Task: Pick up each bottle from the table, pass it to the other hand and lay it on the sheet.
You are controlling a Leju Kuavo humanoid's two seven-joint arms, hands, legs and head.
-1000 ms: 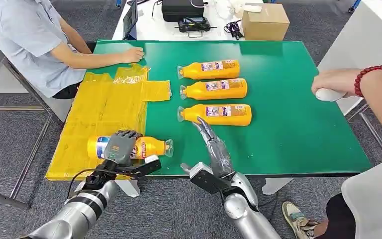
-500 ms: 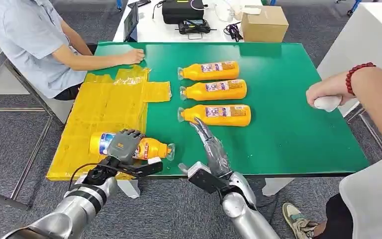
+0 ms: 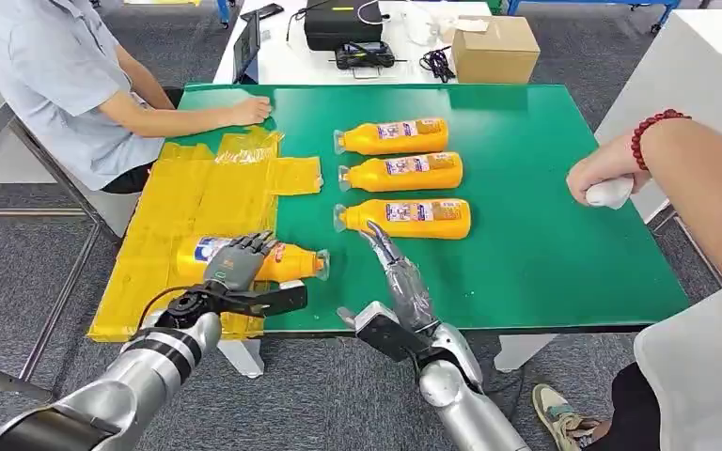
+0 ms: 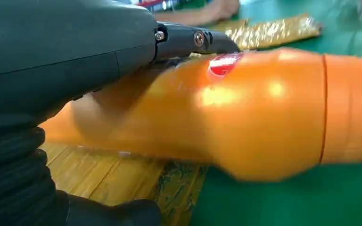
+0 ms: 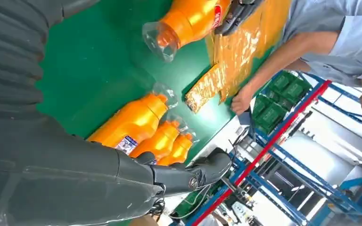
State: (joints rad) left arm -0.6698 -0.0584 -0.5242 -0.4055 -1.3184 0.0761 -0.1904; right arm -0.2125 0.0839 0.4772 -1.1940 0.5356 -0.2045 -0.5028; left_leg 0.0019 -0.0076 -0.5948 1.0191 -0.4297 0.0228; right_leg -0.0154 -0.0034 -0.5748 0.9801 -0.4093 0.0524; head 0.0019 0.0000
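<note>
Nearest the robot, the left hand (image 3: 233, 266) is open over an orange bottle's body; the bottle lies sideways over the edge of the yellow sheet (image 3: 197, 207), clear cap toward the right hand (image 3: 397, 272). That hand holds nothing, its fingers extended toward the closest of three remaining bottles (image 3: 404, 217), which lie just beyond its fingertips on the green table (image 3: 545, 216), long axes crosswise, caps leftward. Release onto the sheet appears to be the step in hand.
</note>
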